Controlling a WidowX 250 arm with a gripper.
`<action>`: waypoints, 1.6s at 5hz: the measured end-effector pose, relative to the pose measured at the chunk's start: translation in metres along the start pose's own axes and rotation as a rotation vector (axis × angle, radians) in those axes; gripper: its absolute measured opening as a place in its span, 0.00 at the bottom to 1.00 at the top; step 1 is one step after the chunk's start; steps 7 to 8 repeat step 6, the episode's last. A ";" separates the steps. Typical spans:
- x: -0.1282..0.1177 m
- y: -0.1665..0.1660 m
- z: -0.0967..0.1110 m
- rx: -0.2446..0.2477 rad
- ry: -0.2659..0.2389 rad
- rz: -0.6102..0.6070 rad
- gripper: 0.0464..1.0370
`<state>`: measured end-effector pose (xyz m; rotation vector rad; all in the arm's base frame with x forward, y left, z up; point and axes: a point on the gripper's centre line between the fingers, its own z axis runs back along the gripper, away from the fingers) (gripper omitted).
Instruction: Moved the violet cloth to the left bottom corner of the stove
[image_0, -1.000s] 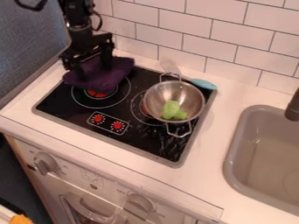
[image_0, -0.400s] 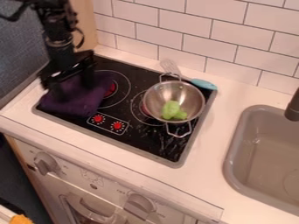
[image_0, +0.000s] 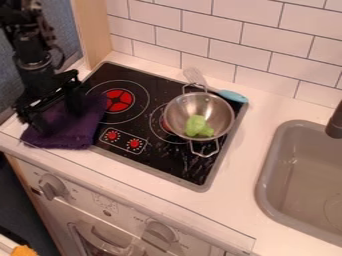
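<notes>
In the camera view, the violet cloth (image_0: 72, 131) lies under the tool (image_0: 56, 114), spreading toward its five o'clock; I cannot tell how wide the tool is. The cloth covers the eight o'clock corner of the stove (image_0: 163, 162), overlapping the bench (image_0: 234, 192); lifting away probably comes next.

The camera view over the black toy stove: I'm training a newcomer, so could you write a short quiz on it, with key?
1. What lies in the silver metal pan? a) a yellow sponge b) a light-green toy vegetable c) an orange carrot
2. True or false: the violet cloth overlaps the left bottom corner of the black stove.
3. Fill in: the handle of the slotted spatula is light ____.
Key: 1 b; 2 true; 3 blue
</notes>
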<state>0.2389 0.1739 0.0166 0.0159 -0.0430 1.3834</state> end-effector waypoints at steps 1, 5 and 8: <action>-0.002 0.004 -0.002 0.002 0.004 0.012 0.96; -0.007 -0.054 0.047 -0.155 0.002 -0.066 0.96; -0.014 -0.067 0.079 -0.205 -0.035 -0.109 0.96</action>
